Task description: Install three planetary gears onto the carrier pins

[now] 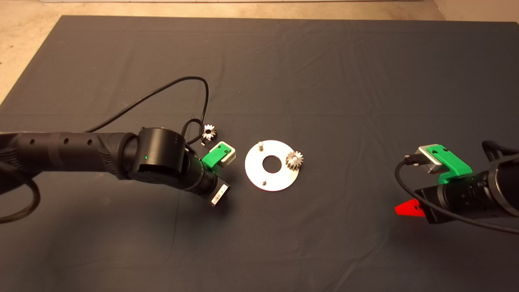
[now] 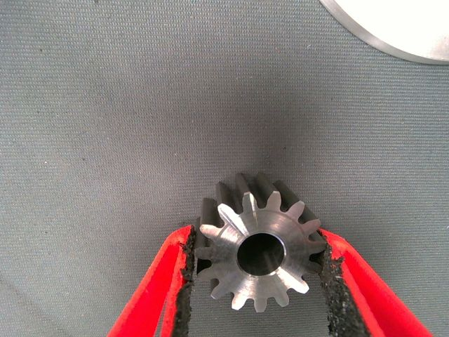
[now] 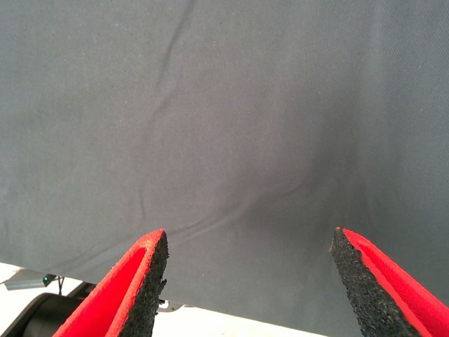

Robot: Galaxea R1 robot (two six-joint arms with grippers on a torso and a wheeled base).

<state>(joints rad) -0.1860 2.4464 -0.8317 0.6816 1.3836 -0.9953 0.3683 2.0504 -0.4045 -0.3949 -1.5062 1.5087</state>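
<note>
Dark grey mat (image 1: 284,61), creased and faintly wrinkled, spread wide across the table. Beyond its far edge and left corner, pale beige floor (image 1: 24,48), mottled and bare. Soft even light from above, mild shadows on the cloth. Along the mat's border in the right wrist view, a pale strip (image 3: 231,324).

A flat shiny round metal disc (image 1: 272,176) lay near the middle of the dark-matted worktop (image 1: 324,73). One small silvery-grey metal spur gear (image 1: 294,159) sat on the right side of the disc, over a pin. Two short thin silver posts (image 1: 260,144) stood free on it. The left gripper (image 2: 258,281) was just left of the disc and held a second gear (image 2: 258,254). A third gear (image 1: 209,132) lay behind this gripper. The right gripper (image 3: 249,281) was well apart, at the right.
</note>
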